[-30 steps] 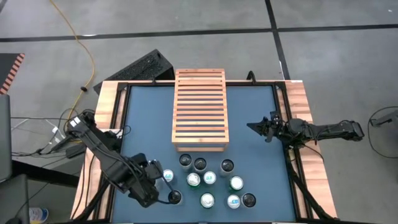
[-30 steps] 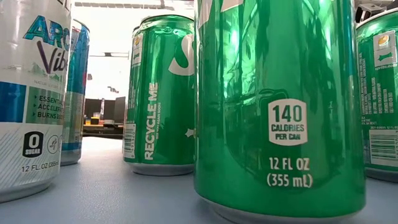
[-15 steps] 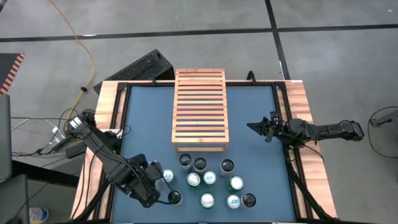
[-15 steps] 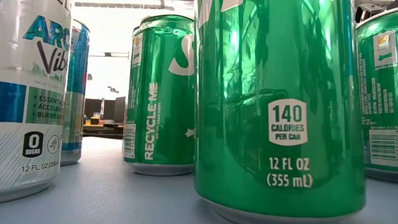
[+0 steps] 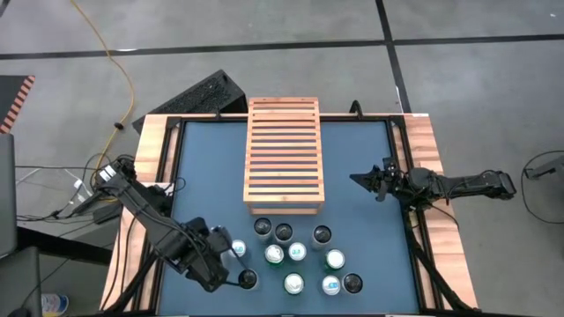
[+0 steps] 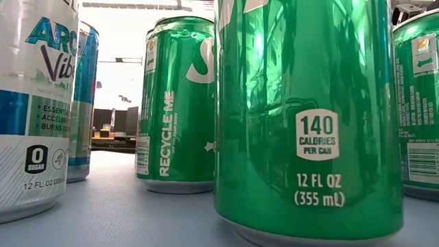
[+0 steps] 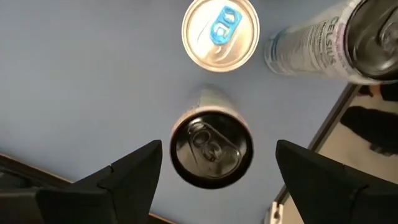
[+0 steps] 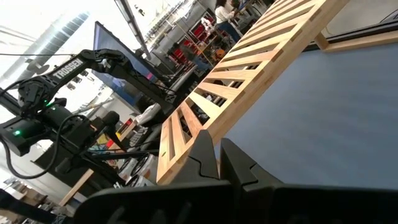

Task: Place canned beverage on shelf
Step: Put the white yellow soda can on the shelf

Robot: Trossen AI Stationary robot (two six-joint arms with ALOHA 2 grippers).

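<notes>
The shelf lies flat mid-table, bare of cans. The cans cluster just past its near end. My left gripper hangs above the black-topped can at the cluster's left edge, fingers spread wide, gripping nothing. My right gripper waits beside the shelf, pinched together, empty.

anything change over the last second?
Barely. The left hand crept slightly toward the black-topped can, open, with the can between its fingers in the wrist view; nothing gripped. Cans, shelf and the shut right hand, parked at the table's right side, stayed put.
</notes>
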